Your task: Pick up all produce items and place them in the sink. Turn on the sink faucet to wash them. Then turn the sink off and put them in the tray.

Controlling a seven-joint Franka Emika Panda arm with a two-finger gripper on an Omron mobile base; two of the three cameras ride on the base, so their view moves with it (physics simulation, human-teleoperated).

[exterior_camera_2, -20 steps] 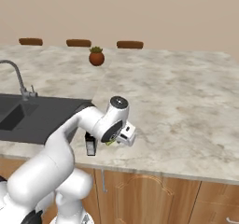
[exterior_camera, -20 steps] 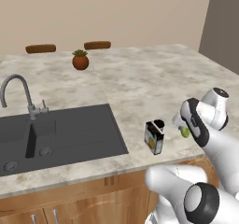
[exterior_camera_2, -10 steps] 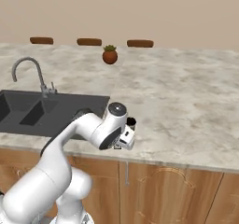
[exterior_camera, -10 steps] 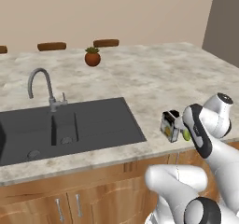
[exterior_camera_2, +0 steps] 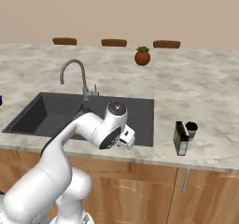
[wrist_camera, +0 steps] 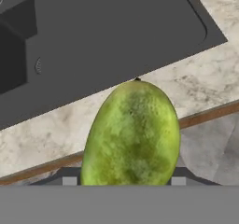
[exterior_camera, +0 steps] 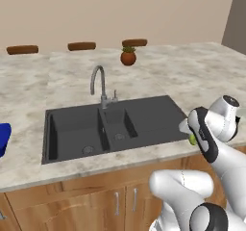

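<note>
Tool: [wrist_camera: 123, 183] pinching the fruit [wrist_camera: 132, 134] between its tips; fruit carried off the surface, at the near right corner of the sink [exterior_camera: 144, 114].
Fruit axis: long axis runs away from the tool, stem end pointing toward the sink in the hand view.
Direction to target: sink lies ahead and to the left of the fruit; flat dark right section nearest, basins with drains farther left.
Edges: near rim of the sink and a strip of marbled surface [exterior_camera_2: 200, 97] sit just under the fruit; wooden cabinet front below.
Faucet: [exterior_camera: 99, 84] upright at the far rim, well apart from the tool.
Open room: judged ample over the sink; nothing stands between.
Other items: dark box [exterior_camera_2: 180, 137] right on the near surface; plant pot [exterior_camera_2: 142, 56] far; blue tray [exterior_camera: 3, 137] at far left edge.
</note>
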